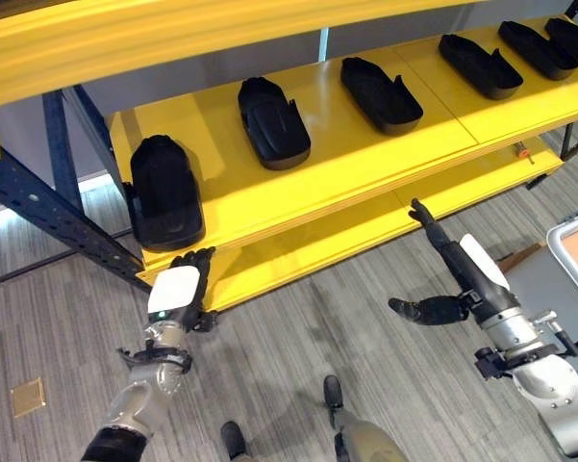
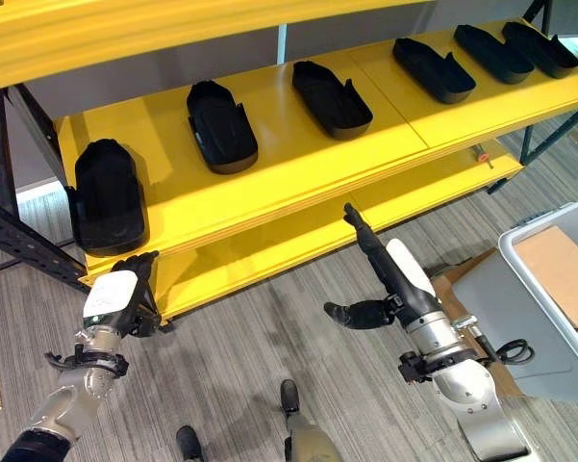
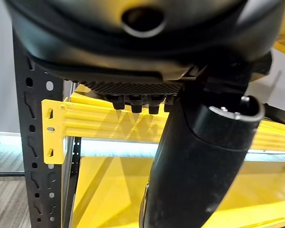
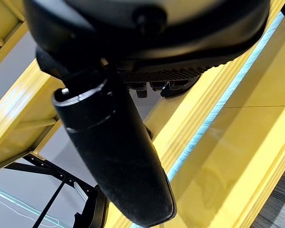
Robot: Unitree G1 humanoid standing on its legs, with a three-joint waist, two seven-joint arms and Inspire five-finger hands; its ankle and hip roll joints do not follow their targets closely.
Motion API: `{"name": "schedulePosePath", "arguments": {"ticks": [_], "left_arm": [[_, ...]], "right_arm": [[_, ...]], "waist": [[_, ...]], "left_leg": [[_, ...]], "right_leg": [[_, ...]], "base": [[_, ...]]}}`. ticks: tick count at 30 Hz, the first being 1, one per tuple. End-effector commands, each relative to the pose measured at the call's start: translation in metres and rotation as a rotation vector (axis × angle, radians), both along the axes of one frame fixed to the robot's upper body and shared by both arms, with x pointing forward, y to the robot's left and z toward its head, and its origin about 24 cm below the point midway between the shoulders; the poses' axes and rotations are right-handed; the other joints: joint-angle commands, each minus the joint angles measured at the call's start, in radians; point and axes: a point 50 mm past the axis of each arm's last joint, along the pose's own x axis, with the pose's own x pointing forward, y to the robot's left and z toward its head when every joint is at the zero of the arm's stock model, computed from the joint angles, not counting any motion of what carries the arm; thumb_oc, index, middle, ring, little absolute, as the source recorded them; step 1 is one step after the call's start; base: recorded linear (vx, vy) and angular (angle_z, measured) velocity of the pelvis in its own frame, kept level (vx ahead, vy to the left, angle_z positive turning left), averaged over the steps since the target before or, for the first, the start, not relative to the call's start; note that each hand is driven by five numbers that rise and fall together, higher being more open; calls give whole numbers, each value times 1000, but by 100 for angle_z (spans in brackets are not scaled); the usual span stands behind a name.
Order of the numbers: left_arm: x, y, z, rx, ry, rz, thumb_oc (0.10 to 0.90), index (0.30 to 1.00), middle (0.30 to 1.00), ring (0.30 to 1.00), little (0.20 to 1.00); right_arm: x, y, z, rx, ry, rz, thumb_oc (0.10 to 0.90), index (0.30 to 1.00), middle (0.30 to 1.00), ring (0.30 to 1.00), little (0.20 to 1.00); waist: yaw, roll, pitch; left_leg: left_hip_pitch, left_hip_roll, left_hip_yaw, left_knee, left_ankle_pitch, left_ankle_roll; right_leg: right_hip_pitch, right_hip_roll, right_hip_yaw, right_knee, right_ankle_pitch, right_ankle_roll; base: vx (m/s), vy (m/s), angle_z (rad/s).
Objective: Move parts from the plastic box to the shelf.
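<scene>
Nearest, the left hand [image 1: 176, 289] is low on the left, just in front of the shelf's [image 1: 365, 164] yellow front edge. Its fingers point up at the edge and look straight, and it holds nothing. The right hand [image 2: 389, 269] is on the right, with fingers stretched out straight toward the shelf and the thumb sticking out to the left. It is empty too. The grey plastic box [image 2: 548, 308] sits at the near right.

On the yellow shelf lie six black parts, shaped a bit like shoes, long and hollow on top. They sit in a row from near left to far right. The nearest part [image 1: 163, 192] is at the left end, just above the left hand. Each part's long side runs from front to back across the shelf
</scene>
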Motion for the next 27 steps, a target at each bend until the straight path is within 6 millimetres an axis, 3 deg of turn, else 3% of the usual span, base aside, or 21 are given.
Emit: {"name": "schedulePosePath", "arguments": {"ticks": [1, 11, 27], "left_arm": [[23, 16, 51, 63, -260, 40, 900, 1000, 1000, 1000, 1000], [21, 23, 66, 92, -318, 55, 900, 1000, 1000, 1000, 1000], [28, 27, 66, 106, -300, 73, 900, 1000, 1000, 1000, 1000]], "right_arm": [[3, 15, 48, 46, -278, 74, 900, 1000, 1000, 1000, 1000], [4, 15, 48, 39, -271, 77, 900, 1000, 1000, 1000, 1000], [5, 17, 49, 49, -270, 90, 900, 1000, 1000, 1000, 1000]], "waist": [[-13, -46, -13], [-10, -42, -13], [-15, -41, -7]], "left_leg": [[44, 16, -35, -4, 26, -12], [49, 13, -36, -4, 21, -10], [45, 12, -38, -4, 22, -10]], "right_leg": [[87, -38, -39, 12, -92, 46], [90, -41, -42, 14, -94, 46], [81, -41, -36, 18, -93, 45]], "base": [[0, 0, 0], [0, 0, 0], [0, 0, 0]]}}
